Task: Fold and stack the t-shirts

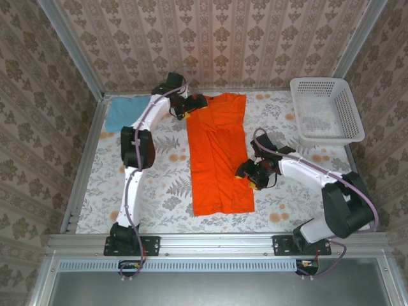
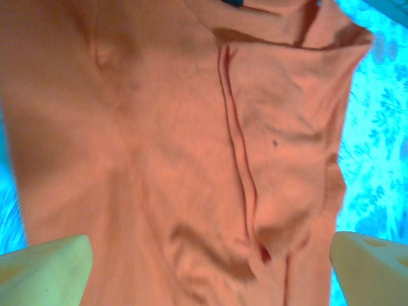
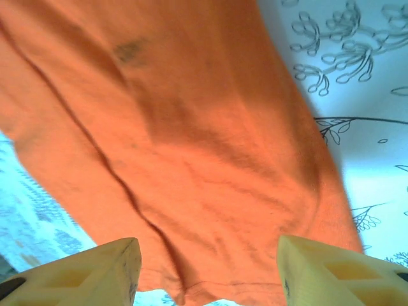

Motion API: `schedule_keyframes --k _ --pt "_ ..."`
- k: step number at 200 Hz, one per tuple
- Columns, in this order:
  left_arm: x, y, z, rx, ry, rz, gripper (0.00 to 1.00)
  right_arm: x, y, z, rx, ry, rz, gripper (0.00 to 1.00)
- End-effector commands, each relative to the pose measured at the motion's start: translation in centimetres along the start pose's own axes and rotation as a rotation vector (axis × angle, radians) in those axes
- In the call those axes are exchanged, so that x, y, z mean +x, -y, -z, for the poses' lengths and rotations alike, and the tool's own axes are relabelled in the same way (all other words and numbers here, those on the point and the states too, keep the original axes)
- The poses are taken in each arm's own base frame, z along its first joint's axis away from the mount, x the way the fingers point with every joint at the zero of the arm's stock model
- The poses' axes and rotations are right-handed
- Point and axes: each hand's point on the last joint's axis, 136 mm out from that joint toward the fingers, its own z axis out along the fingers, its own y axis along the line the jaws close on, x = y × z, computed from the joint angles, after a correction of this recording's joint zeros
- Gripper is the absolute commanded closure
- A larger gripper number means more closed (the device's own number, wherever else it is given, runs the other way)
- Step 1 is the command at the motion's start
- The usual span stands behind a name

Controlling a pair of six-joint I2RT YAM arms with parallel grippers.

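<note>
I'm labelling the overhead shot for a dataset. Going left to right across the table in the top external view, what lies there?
On the table: light blue t-shirt → orange t-shirt → white lattice basket.

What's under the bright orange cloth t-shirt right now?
The bright orange cloth t-shirt lies on the floral-print table cover, visible around its edges. Whatever sits directly beneath the fabric is hidden.

No legible text or labels anywhere
</note>
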Motion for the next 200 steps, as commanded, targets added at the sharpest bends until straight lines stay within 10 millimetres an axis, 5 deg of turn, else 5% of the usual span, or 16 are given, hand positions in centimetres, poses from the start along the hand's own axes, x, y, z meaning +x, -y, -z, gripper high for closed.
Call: schedule_keyframes --k 1,39,68,91,139,200 --pt "3.0 1.7 4.9 0.025 -0.028 -0.035 0.08 -0.1 2.2 1.1 0.023 0.017 -0.029 0.41" --pt "15.7 -1.1 7.2 0.023 -0.266 0.004 0.31 2.7 5.6 0.7 0.119 -0.111 0.015 0.46" --pt "25.3 -2.9 9.5 0.034 -0.455 0.014 0.35 5.0 7.0 0.1 0.133 -0.209 0.039 0.5" --pt "30.9 -3.7 10.3 0.062 -0.565 0.024 0.35 6.4 7.2 -1.4 0.114 -0.281 0.062 0.51" --pt "37.9 -2.8 9.6 0.108 -0.737 -0.006 0.37 8.3 7.3 -3.0 0.135 -0.352 0.104 0.54" --pt "40.1 -4.3 8.6 0.037 -0.789 -0.026 0.43 8.6 7.6 -3.6 0.117 -0.354 0.096 0.64"
